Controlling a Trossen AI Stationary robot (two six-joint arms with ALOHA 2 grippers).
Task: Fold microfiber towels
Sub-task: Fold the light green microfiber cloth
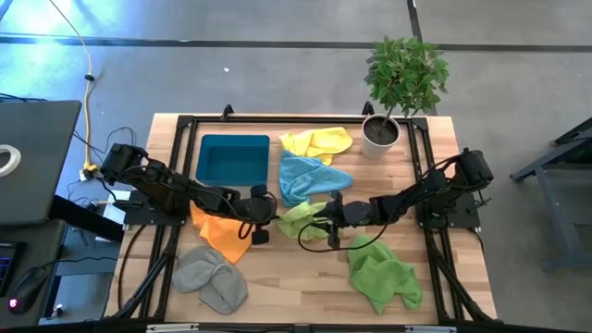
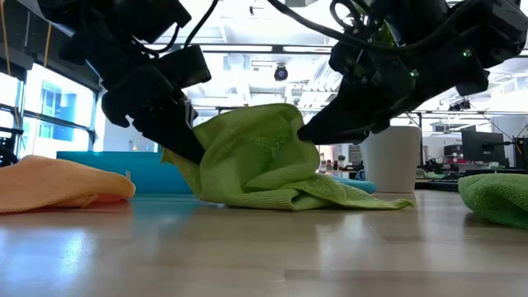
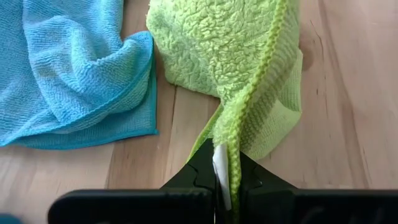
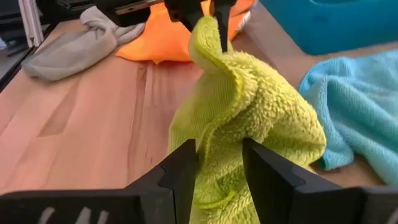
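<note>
the light green towel (image 1: 301, 218) sits bunched at the table's (image 1: 305, 296) centre, its edge lifted between both arms. the left gripper (image 3: 225, 169), at the towel's 9 o'clock, is clamped on a hem. the right gripper (image 4: 219, 163), at its 3 o'clock, holds nothing yet, its half-spread fingers at the cloth. blue towel (image 1: 310, 176) lies at 12 o'clock.
</note>
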